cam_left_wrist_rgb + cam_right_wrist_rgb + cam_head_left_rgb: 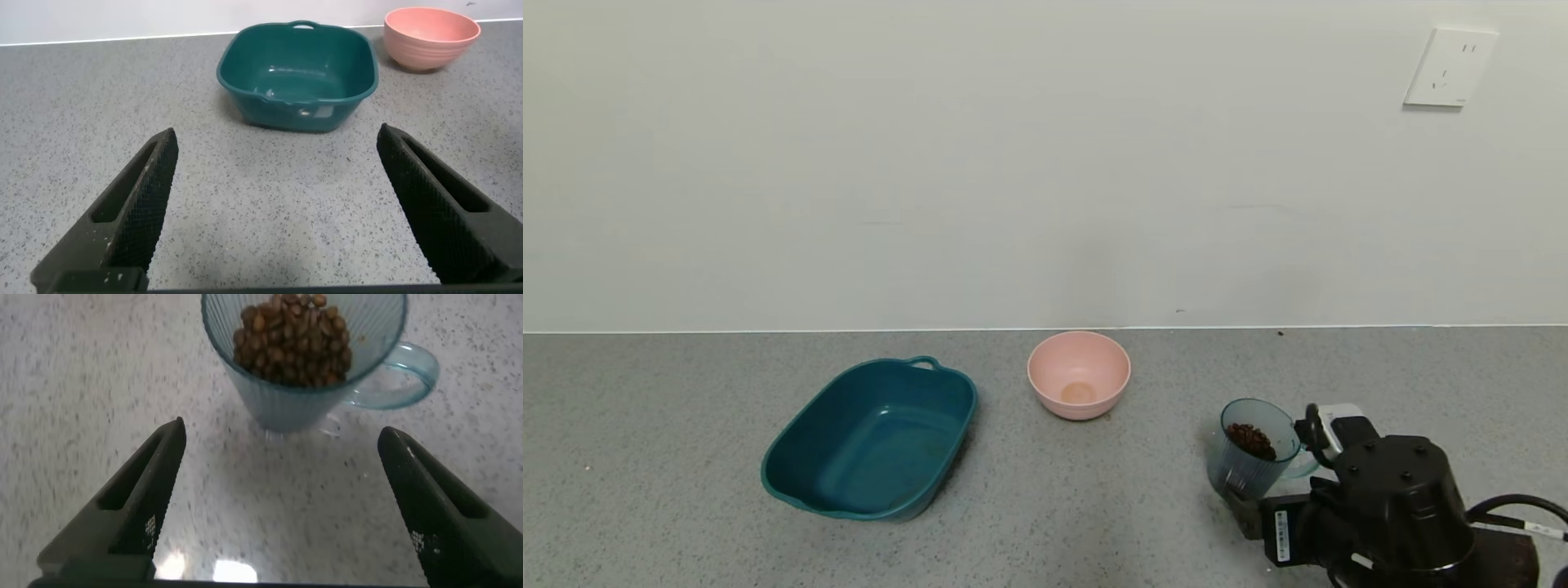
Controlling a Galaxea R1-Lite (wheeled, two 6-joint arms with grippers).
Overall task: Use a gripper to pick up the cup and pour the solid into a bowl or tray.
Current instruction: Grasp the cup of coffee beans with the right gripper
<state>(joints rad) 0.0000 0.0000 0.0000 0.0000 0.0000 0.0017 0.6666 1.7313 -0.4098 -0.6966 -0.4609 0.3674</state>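
Right gripper (pixel 278 498) gapes just before upright cup (pixel 304 363)

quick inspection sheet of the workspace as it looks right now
surface: grey speckled counter.
job's things: cup upright, holding solid; pink bowl without beans.
clutter: teal tray to the robot's left of the bowl.
grippers: right gripper open, just short of the cup, not touching; left gripper open, well above bare counter facing the tray.
cables: black cable at the right arm.
surroundings: pale wall, socket.
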